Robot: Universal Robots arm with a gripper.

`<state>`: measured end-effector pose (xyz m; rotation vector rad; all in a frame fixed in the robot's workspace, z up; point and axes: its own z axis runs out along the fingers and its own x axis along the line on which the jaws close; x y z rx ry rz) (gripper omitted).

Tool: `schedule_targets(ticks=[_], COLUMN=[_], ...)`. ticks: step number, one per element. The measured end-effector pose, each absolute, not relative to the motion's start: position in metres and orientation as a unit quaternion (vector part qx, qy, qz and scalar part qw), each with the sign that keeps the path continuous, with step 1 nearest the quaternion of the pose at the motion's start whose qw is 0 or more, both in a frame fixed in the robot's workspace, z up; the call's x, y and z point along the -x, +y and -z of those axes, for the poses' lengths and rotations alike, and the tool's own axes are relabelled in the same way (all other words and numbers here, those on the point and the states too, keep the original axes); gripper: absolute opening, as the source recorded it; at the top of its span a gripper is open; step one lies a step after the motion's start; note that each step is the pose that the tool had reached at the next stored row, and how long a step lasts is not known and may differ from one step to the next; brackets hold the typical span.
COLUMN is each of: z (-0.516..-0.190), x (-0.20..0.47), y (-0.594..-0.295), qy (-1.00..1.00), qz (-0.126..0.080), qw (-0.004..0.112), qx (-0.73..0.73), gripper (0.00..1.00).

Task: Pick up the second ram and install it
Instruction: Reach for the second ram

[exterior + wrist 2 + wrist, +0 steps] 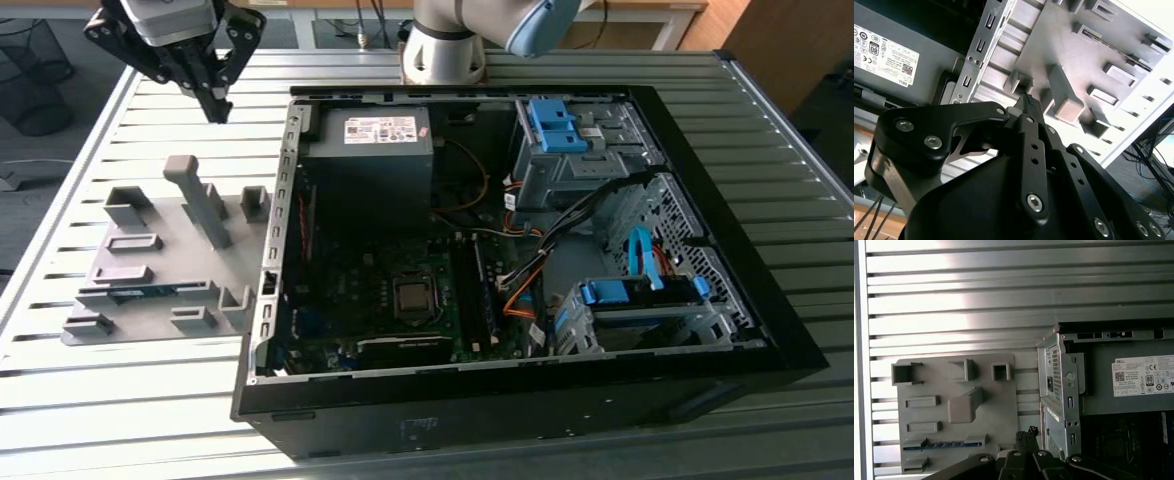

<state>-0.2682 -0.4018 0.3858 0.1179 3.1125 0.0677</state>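
While the ram stick point(140, 291) lies in its tray point(160, 262), the gripper point(216, 108) hangs at its twelve o'clock, fingers seemingly pinched together, empty.

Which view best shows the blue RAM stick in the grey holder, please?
The first wrist view: the RAM stick shows as a blue strip in the grey holder. The exterior view gives a thin blue sliver. In the second wrist view I cannot tell it apart.

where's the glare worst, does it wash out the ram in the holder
First wrist view: glare on the slatted table, but the blue ram in the grey holder sits clear of it. Second wrist view: table past the holder blows out white. Exterior view: uneven light, computer case interior dark.
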Motion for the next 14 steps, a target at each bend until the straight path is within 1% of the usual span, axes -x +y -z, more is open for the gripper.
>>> schedule_targets(ticks=[14], z=[-0.385], x=[0.283], y=[-0.410], qy=[0.999], qz=[-0.022], qw=[0.013], qx=[-0.038], gripper=[0.11])
